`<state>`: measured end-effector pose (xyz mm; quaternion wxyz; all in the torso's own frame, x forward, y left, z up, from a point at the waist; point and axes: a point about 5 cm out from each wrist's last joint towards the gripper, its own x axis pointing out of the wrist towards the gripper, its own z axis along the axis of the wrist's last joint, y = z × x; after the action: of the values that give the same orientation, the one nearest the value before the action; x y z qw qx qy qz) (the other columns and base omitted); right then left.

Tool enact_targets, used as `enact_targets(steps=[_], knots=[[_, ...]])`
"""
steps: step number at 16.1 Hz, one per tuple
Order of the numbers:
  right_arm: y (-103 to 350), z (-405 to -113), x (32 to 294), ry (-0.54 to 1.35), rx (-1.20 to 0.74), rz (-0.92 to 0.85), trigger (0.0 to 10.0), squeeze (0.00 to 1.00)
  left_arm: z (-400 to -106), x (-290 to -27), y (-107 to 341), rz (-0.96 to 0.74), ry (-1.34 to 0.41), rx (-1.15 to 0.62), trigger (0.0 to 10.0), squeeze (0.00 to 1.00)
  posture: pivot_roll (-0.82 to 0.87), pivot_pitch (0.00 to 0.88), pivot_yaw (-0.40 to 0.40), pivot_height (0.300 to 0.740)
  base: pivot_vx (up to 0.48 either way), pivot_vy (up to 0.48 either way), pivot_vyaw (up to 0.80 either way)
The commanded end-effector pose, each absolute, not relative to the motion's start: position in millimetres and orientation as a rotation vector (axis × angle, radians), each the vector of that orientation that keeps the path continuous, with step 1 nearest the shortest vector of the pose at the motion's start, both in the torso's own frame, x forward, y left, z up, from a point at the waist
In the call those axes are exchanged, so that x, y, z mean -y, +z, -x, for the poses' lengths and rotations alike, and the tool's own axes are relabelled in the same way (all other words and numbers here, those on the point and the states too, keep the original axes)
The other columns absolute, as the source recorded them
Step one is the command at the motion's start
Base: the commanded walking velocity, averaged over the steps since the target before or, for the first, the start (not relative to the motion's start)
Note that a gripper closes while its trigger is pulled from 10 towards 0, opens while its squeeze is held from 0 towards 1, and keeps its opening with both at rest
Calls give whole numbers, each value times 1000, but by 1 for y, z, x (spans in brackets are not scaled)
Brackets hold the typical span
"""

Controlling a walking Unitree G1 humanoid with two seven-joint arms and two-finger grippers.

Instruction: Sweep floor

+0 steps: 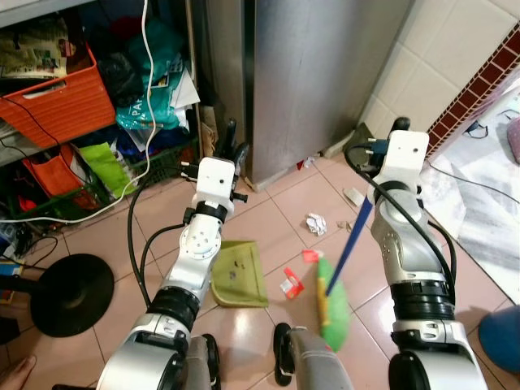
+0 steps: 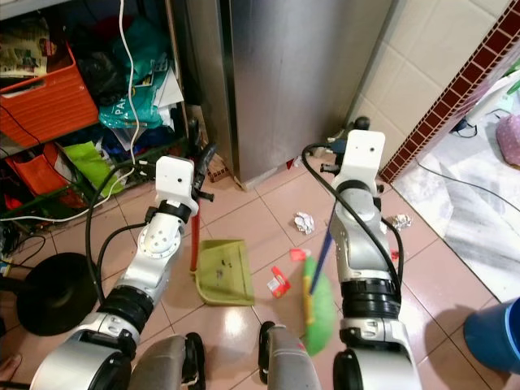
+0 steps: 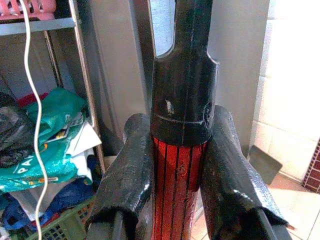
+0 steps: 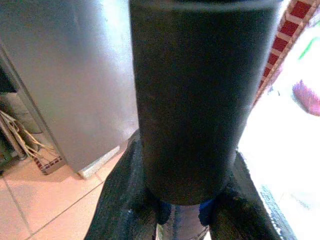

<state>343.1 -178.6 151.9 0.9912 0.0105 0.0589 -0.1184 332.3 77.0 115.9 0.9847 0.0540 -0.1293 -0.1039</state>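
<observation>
Broom with a blue stick and green bristles (image 1: 333, 313) stood just right of the flat green plastic dustpan (image 1: 238, 275). My right gripper (image 4: 172, 210) squeezed its black top; my left gripper (image 3: 177, 185) squeezed the dustpan's red handle. I judged both light and stiff.
</observation>
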Motion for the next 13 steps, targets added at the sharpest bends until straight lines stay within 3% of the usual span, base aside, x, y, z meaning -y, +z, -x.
enact_targets(steps=[1, 8, 13], knots=[[154, -343, 177, -240, -134, -110, 10000, 0, -330, -69, 108, -78, -229, 221, 10000, 0, -123, 216, -41, 740, 0, 0, 0], [176, -352, 154, -164, -149, -475, 10000, 0, -331, -68, 107, -79, -238, 219, 10000, 0, -121, 208, -42, 740, 0, 0, 0], [205, -359, 145, -42, -46, -506, 10000, 0, -331, -67, 106, -82, -242, 215, 10000, 0, -121, 200, -40, 740, 0, 0, 0]])
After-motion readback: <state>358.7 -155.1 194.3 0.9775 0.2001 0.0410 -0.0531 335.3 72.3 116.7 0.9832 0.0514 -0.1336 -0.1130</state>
